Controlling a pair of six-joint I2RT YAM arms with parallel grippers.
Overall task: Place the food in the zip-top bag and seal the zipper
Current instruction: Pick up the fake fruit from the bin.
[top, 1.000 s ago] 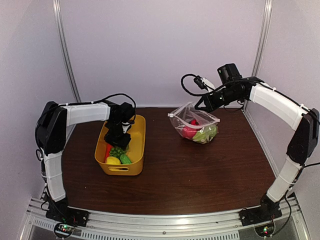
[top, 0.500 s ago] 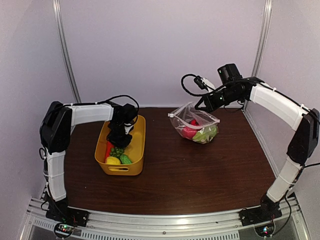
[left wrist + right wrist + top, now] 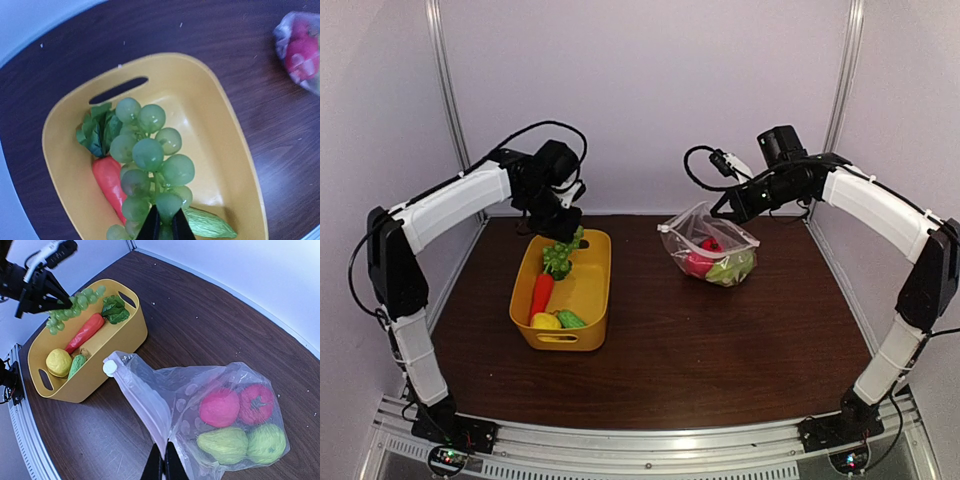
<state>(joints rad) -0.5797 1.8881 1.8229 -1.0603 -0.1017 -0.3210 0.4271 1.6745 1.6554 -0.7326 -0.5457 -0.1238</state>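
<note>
My left gripper (image 3: 165, 230) is shut on a bunch of green grapes (image 3: 150, 155), which hangs over the yellow basket (image 3: 220, 100). An orange carrot (image 3: 107, 180) and a green cucumber (image 3: 207, 224) lie in the basket, with a yellow lemon (image 3: 59, 362) beside them. My right gripper (image 3: 163, 462) is shut on the zipper (image 3: 140, 400) edge of the clear zip-top bag (image 3: 200, 385), holding its mouth up. Inside the bag are two red fruits (image 3: 220, 407), a pear (image 3: 222, 444) and a green apple (image 3: 266, 442). In the top view the grapes (image 3: 560, 258) hang below the left gripper (image 3: 555, 218).
The basket (image 3: 603, 300) stands at the left of the dark wooden table (image 3: 720, 350), the bag (image 3: 710, 250) at the back right. A white slider (image 3: 109, 368) sits at the zipper's end nearest the basket. White walls close off the back and sides.
The left gripper has closed on the grapes in the basket and lifted them up as the arm rose. The right gripper and the bag have not moved.
</note>
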